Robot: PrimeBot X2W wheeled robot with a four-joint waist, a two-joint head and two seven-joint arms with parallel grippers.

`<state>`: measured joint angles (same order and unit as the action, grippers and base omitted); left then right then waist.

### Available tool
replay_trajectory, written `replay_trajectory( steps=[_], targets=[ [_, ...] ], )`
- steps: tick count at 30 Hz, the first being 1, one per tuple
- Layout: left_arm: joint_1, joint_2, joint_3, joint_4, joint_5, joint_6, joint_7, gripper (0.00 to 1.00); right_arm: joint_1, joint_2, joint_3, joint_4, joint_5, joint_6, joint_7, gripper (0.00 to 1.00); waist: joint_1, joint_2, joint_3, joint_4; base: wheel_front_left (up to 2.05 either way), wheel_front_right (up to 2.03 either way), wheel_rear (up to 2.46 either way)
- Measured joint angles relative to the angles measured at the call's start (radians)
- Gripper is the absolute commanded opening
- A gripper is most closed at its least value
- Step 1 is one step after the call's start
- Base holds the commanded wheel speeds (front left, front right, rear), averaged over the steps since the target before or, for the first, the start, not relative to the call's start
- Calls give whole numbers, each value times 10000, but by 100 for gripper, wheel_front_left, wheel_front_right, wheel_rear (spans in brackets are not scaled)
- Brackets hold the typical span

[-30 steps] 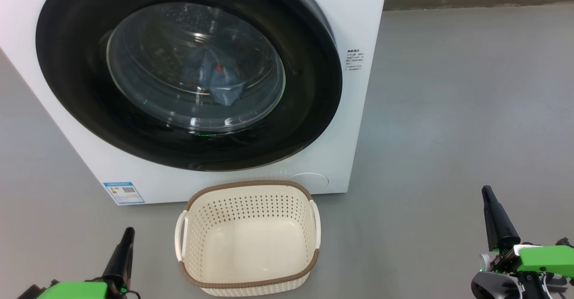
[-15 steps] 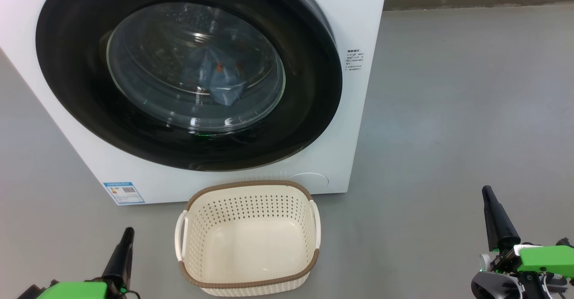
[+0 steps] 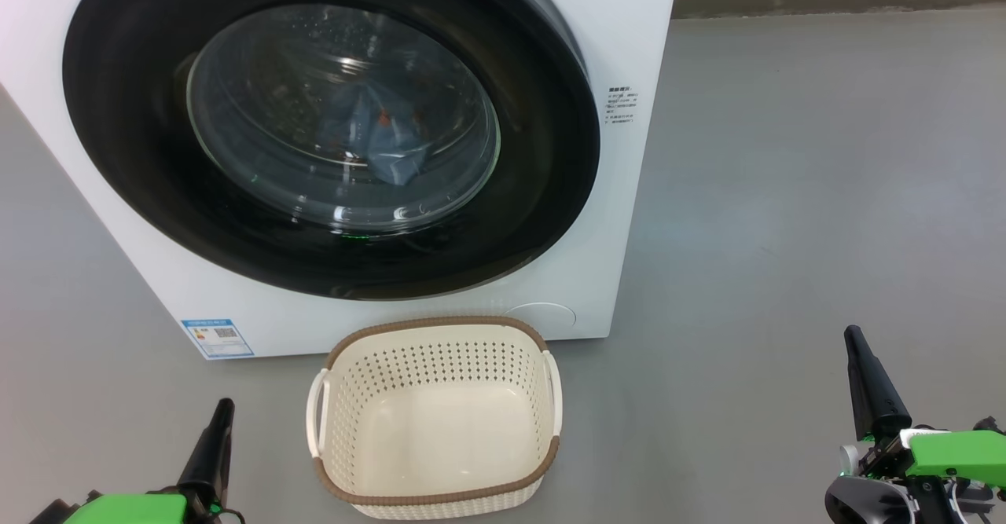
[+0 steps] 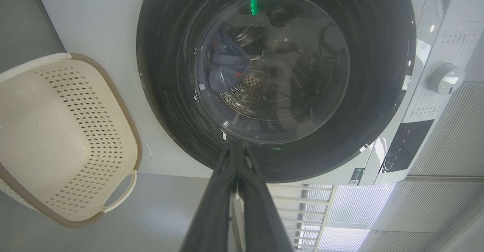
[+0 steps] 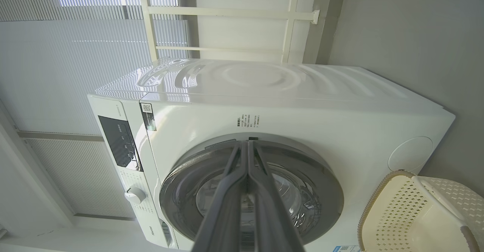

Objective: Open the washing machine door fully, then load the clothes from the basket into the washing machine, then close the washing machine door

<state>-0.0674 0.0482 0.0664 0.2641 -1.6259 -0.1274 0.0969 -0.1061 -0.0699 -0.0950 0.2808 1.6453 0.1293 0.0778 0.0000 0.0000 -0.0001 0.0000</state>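
Door [image 3: 259,115] shut, blue cloth [image 3: 377,139] behind its glass. Basket [image 3: 436,324] sits on the floor [image 3: 786,194] between the left jaws and the right jaws, both pinched together, well short of the door.

A plain grey floor [image 3: 786,194] carried the washing machine [image 3: 629,21] at upper left and the basket [image 3: 436,500] just below it.

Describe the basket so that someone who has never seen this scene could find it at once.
Start at the big white washing machine with its round black-rimmed door. On the grey floor right in front, below that door, stands the basket: small, cream plastic with perforated walls, a brown woven-look rim and nothing inside.
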Motion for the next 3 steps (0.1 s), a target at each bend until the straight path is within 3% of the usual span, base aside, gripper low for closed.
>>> replay_trajectory(
  steps=[3],
  targets=[
    [0, 0, 6, 0, 0, 0, 0, 0, 0, 6, -2, 0, 0, 0, 2, 0, 0, 0, 0, 0, 0, 0, 0]
  ],
)
